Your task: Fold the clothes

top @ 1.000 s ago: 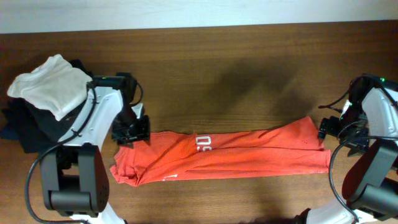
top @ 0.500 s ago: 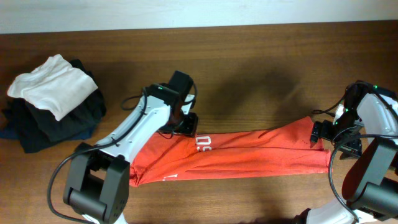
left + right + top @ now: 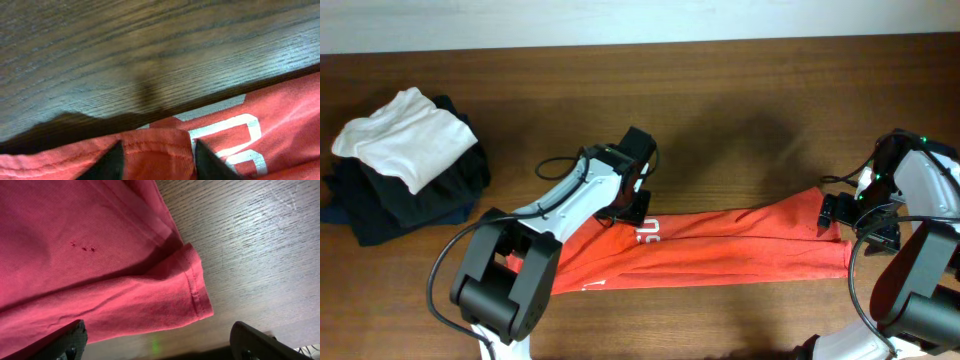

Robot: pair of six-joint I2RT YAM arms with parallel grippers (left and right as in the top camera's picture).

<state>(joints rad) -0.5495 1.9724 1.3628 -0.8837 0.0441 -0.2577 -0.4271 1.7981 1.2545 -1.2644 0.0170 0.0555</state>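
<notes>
The red-orange T-shirt [image 3: 740,245] lies as a long narrow band across the front of the table, its white lettering [image 3: 648,233] left of the middle. My left gripper [image 3: 628,208] has reached over to the band's far edge beside the lettering. In the left wrist view it [image 3: 161,160] is closing on a hemmed fold of the shirt [image 3: 157,150], which fills the gap between its dark fingers [image 3: 114,161]. My right gripper [image 3: 837,215] sits at the shirt's right end. It [image 3: 162,345] stands wide open over bare wood, with the hemmed corner [image 3: 197,292] just ahead of it and untouched.
A white folded garment [image 3: 405,135] lies on a pile of black folded garments [image 3: 380,205] at the far left. The brown wooden table [image 3: 720,110] runs behind the shirt. Its front edge lies close below the band.
My left gripper has travelled right from the shirt's left end to the lettering. The right gripper edged in toward the right end, then held still.
</notes>
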